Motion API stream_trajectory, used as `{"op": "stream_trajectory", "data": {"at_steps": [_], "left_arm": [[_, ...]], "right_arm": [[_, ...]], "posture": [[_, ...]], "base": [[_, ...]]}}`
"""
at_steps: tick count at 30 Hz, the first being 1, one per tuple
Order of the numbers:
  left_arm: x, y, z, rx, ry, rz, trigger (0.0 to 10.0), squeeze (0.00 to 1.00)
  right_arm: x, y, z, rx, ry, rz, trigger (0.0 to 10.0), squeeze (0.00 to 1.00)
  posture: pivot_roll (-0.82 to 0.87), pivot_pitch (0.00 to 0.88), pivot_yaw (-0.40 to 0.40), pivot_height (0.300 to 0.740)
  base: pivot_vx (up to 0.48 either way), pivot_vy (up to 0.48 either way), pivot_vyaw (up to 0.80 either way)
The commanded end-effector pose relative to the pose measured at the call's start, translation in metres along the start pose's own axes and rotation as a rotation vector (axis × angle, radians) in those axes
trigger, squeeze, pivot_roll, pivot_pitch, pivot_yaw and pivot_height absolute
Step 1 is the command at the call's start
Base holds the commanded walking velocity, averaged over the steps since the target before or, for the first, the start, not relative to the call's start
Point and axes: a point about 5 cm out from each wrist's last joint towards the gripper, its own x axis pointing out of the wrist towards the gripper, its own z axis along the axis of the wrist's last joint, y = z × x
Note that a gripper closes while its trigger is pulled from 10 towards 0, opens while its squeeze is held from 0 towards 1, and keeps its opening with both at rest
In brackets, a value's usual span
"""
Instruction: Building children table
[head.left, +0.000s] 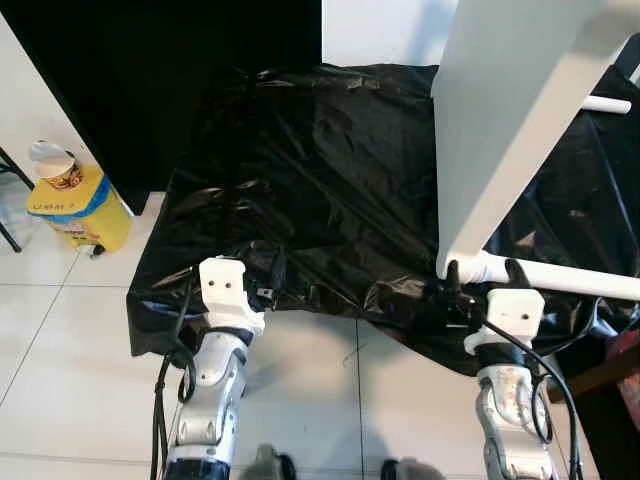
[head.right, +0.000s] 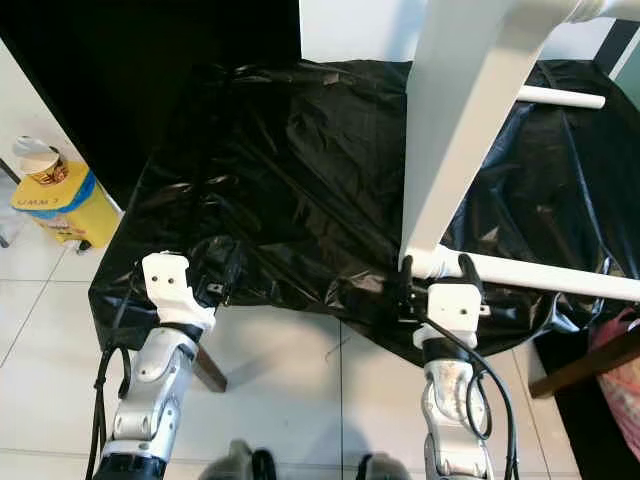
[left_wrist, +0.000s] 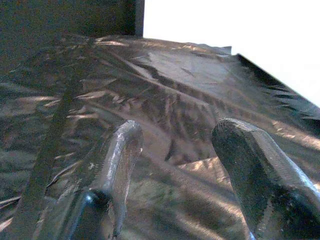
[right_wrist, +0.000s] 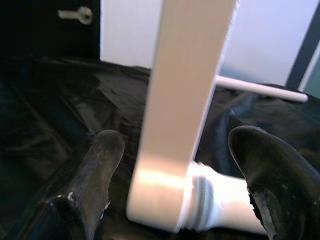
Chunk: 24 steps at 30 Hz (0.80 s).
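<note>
Both end effectors gape: right (right_wrist: 175, 185) straddling the white tabletop (right_wrist: 185, 100), left (left_wrist: 200, 170) over black sheeting (left_wrist: 165, 85).

Crinkled glossy black plastic sheet (head.left: 300, 170) drapes over the bench, hanging off its front edge. Yellow square bin with blue band (head.left: 80, 205) stands on the white tiled floor (head.left: 60, 350) beside it, paper cup (head.left: 55, 162) on top. Dark door's silver handle (right_wrist: 75, 14) behind.
</note>
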Motion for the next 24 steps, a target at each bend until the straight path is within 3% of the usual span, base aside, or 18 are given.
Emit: {"op": "stream_trajectory", "data": {"at_steps": [1,8,13,20,24], "left_arm": [[0.0,-0.003,-0.005,-0.04,-0.009,-0.04,10.0,0.0],[0.001,-0.007,-0.015,-0.091,-0.006,-0.038,10.0,0.0],[0.004,-0.008,-0.022,-0.081,0.006,-0.036,10.0,0.0],[0.003,-0.01,-0.028,-0.064,0.033,-0.061,10.0,0.0],[0.0,-0.01,-0.032,-0.066,0.071,-0.072,10.0,0.0]], "right_arm": [[0.0,0.007,-0.007,0.021,0.014,0.05,10.0,0.0],[-0.003,0.02,-0.018,0.03,0.043,0.128,10.0,0.0],[-0.005,0.022,-0.03,0.03,0.073,0.114,10.0,0.0],[-0.004,0.013,-0.033,0.025,0.12,0.021,10.0,0.0],[-0.009,0.004,-0.037,0.014,0.172,0.025,10.0,0.0]], "posture": [[-0.01,0.045,0.011,0.74],[-0.01,0.039,0.004,0.74],[0.0,0.03,-0.004,0.74],[-0.02,0.013,-0.022,0.74],[-0.02,0.013,-0.024,0.74]], "base": [[0.0,0.0,0.0],[0.0,0.0,0.0],[0.0,0.0,0.0],[0.0,0.0,0.0],[0.0,0.0,0.0]]}}
